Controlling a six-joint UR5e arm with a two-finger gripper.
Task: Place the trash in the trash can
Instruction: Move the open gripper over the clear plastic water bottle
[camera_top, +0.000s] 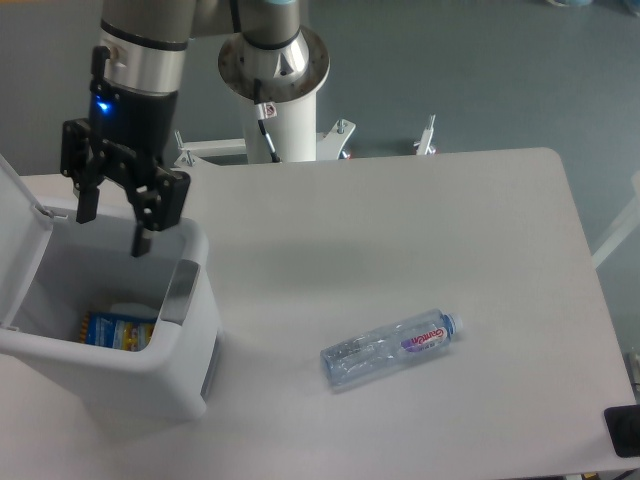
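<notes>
White table carries the trash can at its left end with lid flipped up, a blue-yellow packet inside, the gripper hanging over the can's opening with fingers spread apart and empty, the water bottle lying well right of the can.

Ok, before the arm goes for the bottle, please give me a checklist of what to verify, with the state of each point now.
1. Gripper empty, fingers spread: ok.
2. Wrapper inside the bin: cannot tell; something white shows by a blue-yellow packet, but it is unclear.
3. Lid open: ok.
4. Bottle free on the table, lying on its side with nothing touching it: ok.
5. Path from bin to bottle free of obstacles: ok.
6. Gripper clear of the bin: ok, it hangs over the opening, above the rim.
</notes>
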